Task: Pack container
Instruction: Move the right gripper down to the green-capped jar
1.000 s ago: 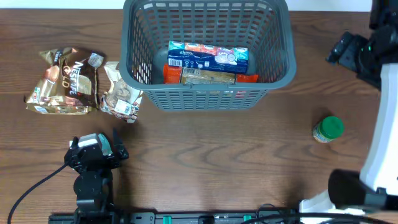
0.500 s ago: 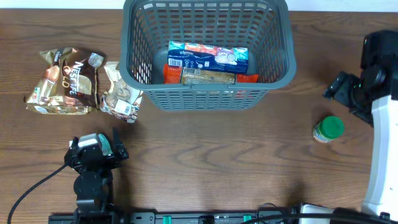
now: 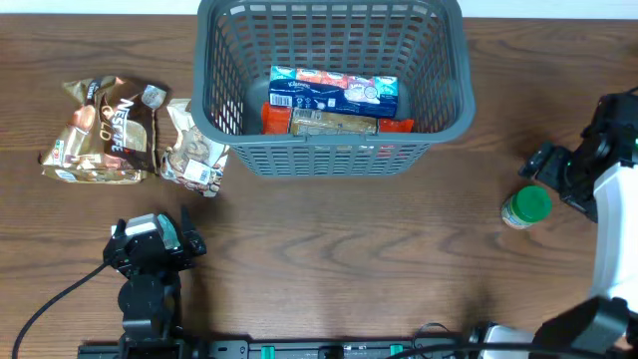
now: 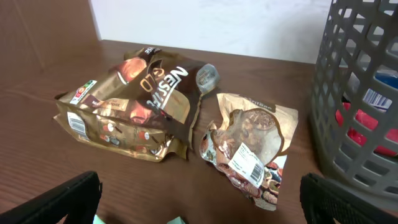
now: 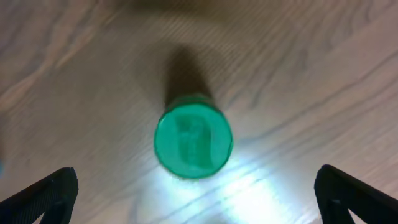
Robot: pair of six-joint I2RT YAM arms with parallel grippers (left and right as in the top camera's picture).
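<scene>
The dark grey lattice container stands at the table's back centre and holds a blue tissue pack and red and tan packets. Its wall shows in the left wrist view. A brown Nestle coffee bag and a small snack pouch lie left of the container. A green-lidded jar stands at the right. My right gripper is open above the jar. My left gripper is open and empty, near the front edge.
A black cable runs from the left gripper toward the front-left corner. Bare wooden table lies between the container and the front edge. A white wall backs the table.
My right arm has moved down toward the front, from beside the container's right to just over the green-lidded jar. The left arm and the packets have not moved.
</scene>
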